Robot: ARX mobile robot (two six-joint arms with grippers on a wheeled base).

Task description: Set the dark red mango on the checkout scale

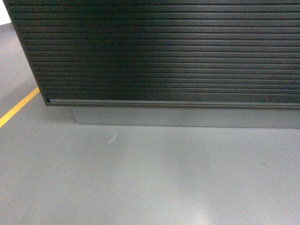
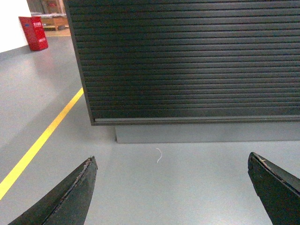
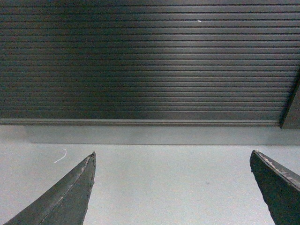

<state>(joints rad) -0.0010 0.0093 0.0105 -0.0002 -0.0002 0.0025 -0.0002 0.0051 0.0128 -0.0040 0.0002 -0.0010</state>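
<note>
Both claws — left gripper [image 2: 171,187] and right gripper [image 3: 171,187] — gape empty before the checkout [image 1: 164,51] at 12 o'clock, mango and scale unseen, so raise the view first.

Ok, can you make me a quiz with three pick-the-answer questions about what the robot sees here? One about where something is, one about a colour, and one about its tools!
1. Where is the little white string on the floor?
A. In front of the checkout's grey base
B. On top of the checkout
C. In a tool

2. What colour is the floor line?
A. Blue
B. Yellow
C. Green

3. How are both tools?
A. Shut on a mango
B. Shut and empty
C. Open and empty

Answers:
1 A: the white string lies on the floor just before the checkout.
2 B: the floor line is yellow.
3 C: the left tool and right tool show fingers wide apart, nothing between.
</note>
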